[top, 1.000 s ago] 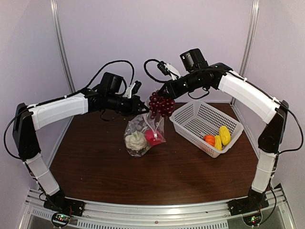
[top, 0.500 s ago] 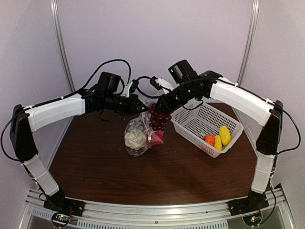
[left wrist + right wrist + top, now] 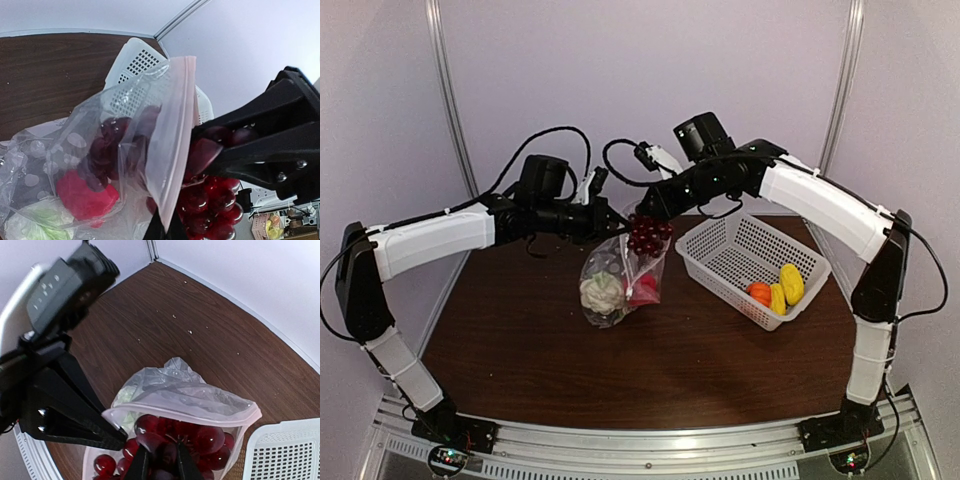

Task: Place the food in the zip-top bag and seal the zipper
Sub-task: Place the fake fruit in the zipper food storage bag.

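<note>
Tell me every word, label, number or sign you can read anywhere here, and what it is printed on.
No text can be read in any view.
Zip-top bag: pale round spots printed on the plastic, no letters.
Dark box on the left arm, in the right wrist view: a few small pale marks, too blurred to read.

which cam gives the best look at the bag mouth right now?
Right wrist. It looks down on the zip-top bag, so the far rim of the mouth shows, held open, with the grape bunch at the opening. Left wrist shows the mouth only edge-on. Top external shows the bag small, with no rim detail.
</note>
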{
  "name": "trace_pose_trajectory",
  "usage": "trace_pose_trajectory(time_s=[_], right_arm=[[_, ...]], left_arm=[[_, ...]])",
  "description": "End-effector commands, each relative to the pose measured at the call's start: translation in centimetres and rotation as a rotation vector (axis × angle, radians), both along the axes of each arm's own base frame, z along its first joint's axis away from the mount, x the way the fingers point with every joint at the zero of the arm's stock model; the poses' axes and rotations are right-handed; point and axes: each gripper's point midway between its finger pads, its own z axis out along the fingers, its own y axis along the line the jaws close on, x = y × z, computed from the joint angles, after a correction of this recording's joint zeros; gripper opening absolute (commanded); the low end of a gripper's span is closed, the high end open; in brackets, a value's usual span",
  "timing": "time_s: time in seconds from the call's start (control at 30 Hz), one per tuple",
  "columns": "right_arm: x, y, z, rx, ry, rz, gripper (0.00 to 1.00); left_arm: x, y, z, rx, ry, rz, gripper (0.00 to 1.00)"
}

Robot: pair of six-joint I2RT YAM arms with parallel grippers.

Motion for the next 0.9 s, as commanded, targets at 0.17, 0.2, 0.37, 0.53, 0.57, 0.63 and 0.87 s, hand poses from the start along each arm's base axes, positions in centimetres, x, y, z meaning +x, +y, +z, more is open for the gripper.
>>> trace_pose_trajectory(time_s=[0.17,0.2,0.37,0.53,0.57,0.63,0.87], right_arm=[[-0.9,0.9,3.4,0.112,-0.01,0.097,0.54],[-1.1,0.4,4.3,0.116,-0.034,0.103,0.55],[-1.4,-3.3,7.8,0.083,-0.173,0.07,0.6],[-0.5,-7.2,3.8,-0.015,-0.158,-0.029,0.55],[-0.8,-7.7,1.8,-0.032,-0.12,-0.022,0.53],[-2.2,-7.8,-0.8,-0.038,-0.054,0.023,0.54],[-4.9,-7.3,-5.4,0.008,0.074,0.06,0.54]], left_arm=[[-0.5,0.2,1.4,-0.047,-0.035,0.01,0.0],[-0.5,0.3,1.3,-0.042,-0.038,0.011,0.0],[-0.3,0.4,1.5,-0.027,-0.049,0.014,0.0],[-0.1,0.5,1.6,-0.013,-0.061,0.021,0.0],[0.0,0.5,1.6,-0.01,-0.062,0.022,0.0],[0.0,0.4,1.6,-0.012,-0.062,0.021,0.0],[0.3,0.3,1.7,-0.046,-0.053,0.042,0.0]])
